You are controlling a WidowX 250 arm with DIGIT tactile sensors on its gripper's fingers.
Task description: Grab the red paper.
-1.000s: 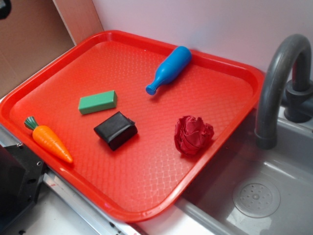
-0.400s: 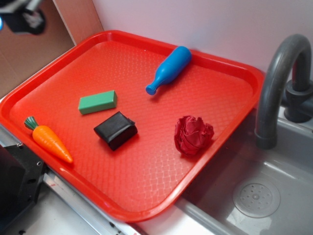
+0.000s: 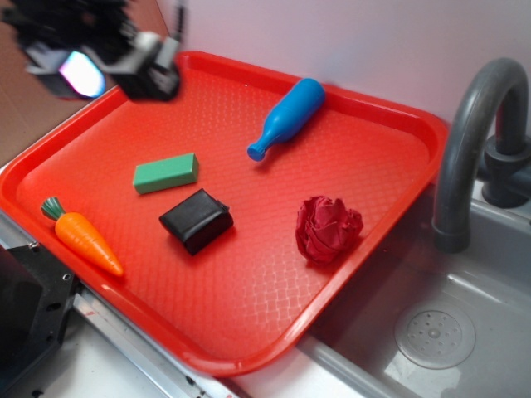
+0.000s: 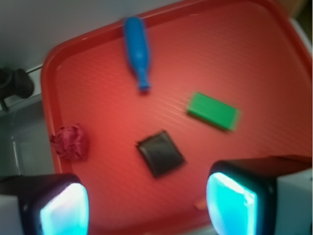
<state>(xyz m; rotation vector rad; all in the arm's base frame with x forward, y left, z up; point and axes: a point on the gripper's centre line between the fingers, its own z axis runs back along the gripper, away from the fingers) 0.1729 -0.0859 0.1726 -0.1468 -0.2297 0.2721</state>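
Note:
The red paper [image 3: 328, 229], a dark crimson crumpled ball, lies on the orange-red tray [image 3: 249, 340] near its right edge; in the wrist view it [image 4: 71, 142] sits at the tray's left edge. My gripper [image 3: 99, 58] is high above the tray's far left corner, blurred by motion, far from the paper. In the wrist view the gripper [image 4: 146, 208] is open and empty, with glowing cyan pads [image 4: 230, 203] wide apart.
On the tray lie a black block [image 3: 196, 220], a green block [image 3: 166, 172], a blue bottle-shaped toy [image 3: 286, 116] and a toy carrot [image 3: 83, 236]. A grey sink [image 3: 431, 332] with a faucet [image 3: 473, 141] is to the right. A wall stands behind.
My gripper has come into the exterior view from the top left and moved right, over the tray's far left corner. The objects on the tray have not moved.

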